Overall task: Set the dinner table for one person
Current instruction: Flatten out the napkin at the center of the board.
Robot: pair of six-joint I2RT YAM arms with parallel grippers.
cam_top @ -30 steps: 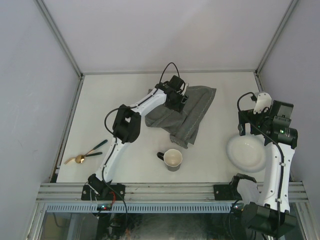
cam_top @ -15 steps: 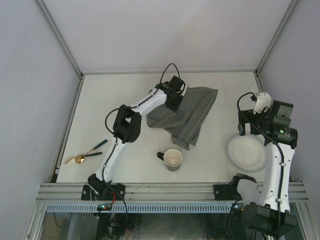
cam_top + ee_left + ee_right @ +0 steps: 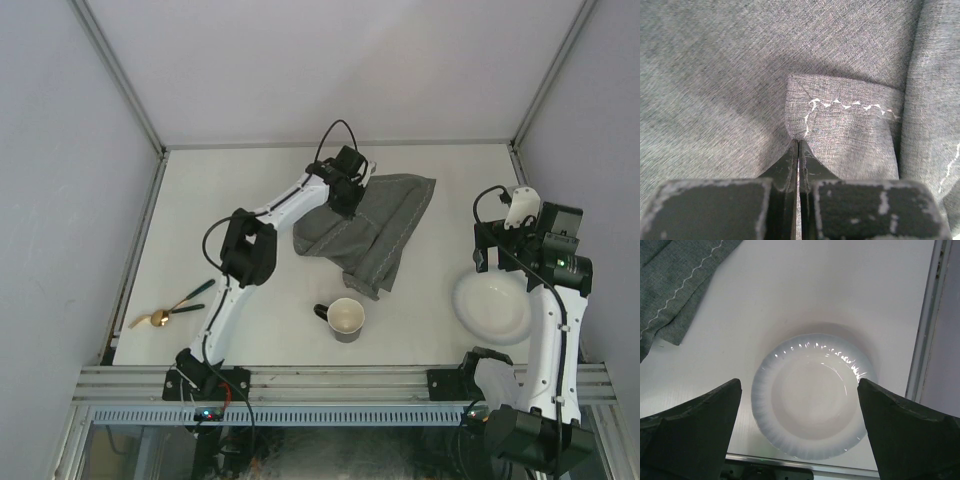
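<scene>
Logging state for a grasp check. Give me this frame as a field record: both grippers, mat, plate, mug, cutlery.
left gripper: shut on a folded, stitched edge of the grey cloth mat
right gripper: open, hovering above the white plate
grey cloth mat: crumpled, far centre of the table
white plate: empty, near right of the table
mug: upright, near centre, apart from the mat
cutlery: near left edge, dark handles, apart from everything else
</scene>
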